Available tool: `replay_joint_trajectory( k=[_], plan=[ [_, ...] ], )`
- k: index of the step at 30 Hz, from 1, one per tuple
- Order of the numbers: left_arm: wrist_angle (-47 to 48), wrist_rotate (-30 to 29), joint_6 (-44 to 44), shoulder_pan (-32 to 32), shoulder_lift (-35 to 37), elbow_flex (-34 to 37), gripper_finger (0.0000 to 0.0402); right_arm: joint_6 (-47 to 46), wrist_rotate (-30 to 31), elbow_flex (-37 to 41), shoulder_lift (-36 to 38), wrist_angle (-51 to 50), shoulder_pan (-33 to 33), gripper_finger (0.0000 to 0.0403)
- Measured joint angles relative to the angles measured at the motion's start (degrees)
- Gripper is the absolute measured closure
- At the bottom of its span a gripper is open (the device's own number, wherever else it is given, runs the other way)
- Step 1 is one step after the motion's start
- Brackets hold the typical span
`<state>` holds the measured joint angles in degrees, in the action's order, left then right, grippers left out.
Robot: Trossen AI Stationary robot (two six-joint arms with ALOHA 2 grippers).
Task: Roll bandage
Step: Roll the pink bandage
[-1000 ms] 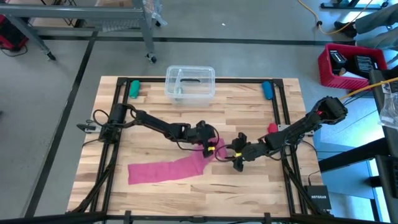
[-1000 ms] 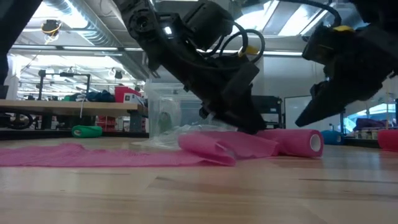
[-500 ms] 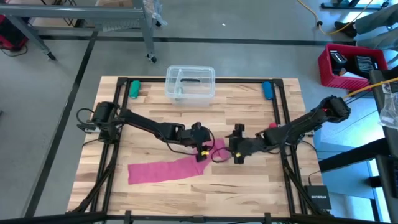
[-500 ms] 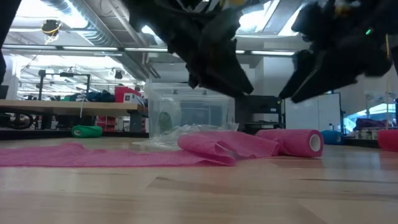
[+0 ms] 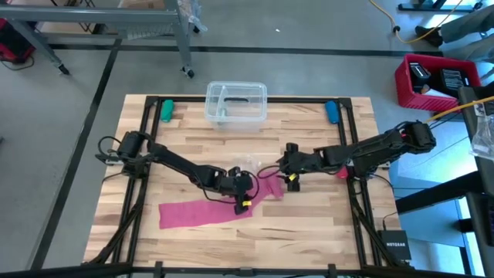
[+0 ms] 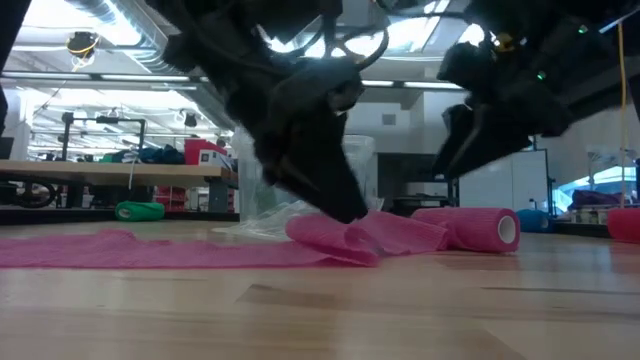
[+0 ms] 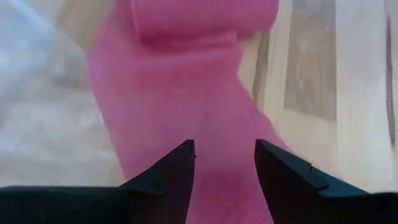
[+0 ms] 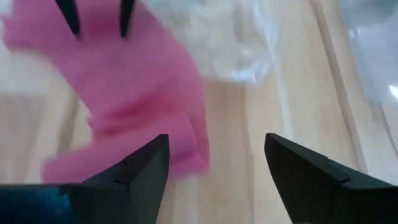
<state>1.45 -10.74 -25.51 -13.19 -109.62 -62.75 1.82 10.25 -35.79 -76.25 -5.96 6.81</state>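
The pink bandage lies on the table as a long flat strip [image 5: 202,210] whose right end bunches into a fold [image 6: 350,236]. Its rolled end [image 6: 480,228] rests on its side on the wood, just right of the fold. My left gripper [image 5: 241,193] is open and low over the fold; in the left wrist view [image 7: 224,163] its fingers stand on either side of the strip [image 7: 186,93]. My right gripper [image 5: 287,171] is open and empty, raised above the table on the far side of the roll. Its wrist view [image 8: 214,165] shows the bandage [image 8: 143,93] ahead. My left gripper's open fingertips [image 6: 345,208] come down slanting onto the strip's folded part [image 6: 365,228]. I cannot tell whether they touch it.
Crumpled clear wrapper [image 5: 251,164] lies just beyond the bandage. A clear plastic box [image 5: 235,103] stands at the far edge, with a green object [image 5: 166,110] at the far left and a blue one [image 5: 332,112] at the far right. A small red object [image 5: 340,168] lies under the right arm.
My left gripper has lifted off the bandage, gone toward the near edge and a little left, and come down again over the fold. My right gripper has risen and gone toward the far edge, away from the roll. The bandage has stayed in place.
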Motion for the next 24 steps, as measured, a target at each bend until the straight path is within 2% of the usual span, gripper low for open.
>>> replay_joint_trajectory(
  k=[8, 14, 17, 24],
  plan=[
    [3.0, -0.6, -8.6, -1.2, 0.2, 3.2, 0.0244, 1.5, -0.6, 0.0, -6.2, 9.0, -0.2, 0.0139],
    [3.6, -0.8, -8.6, -1.8, 0.2, 3.3, 0.0244, 1.2, -6.3, 0.0, -12.2, 16.8, 0.0, 0.0139],
    [3.8, -0.6, -8.7, -1.8, 0.2, 3.3, 0.0244, 1.2, -7.2, 0.0, -13.6, 17.0, 0.0, 0.0139],
    [8.0, -0.4, -9.4, -2.7, 0.2, 3.3, 0.0244, 3.6, 3.5, -0.4, -11.5, 2.9, 0.0, 0.0139]
  ],
)
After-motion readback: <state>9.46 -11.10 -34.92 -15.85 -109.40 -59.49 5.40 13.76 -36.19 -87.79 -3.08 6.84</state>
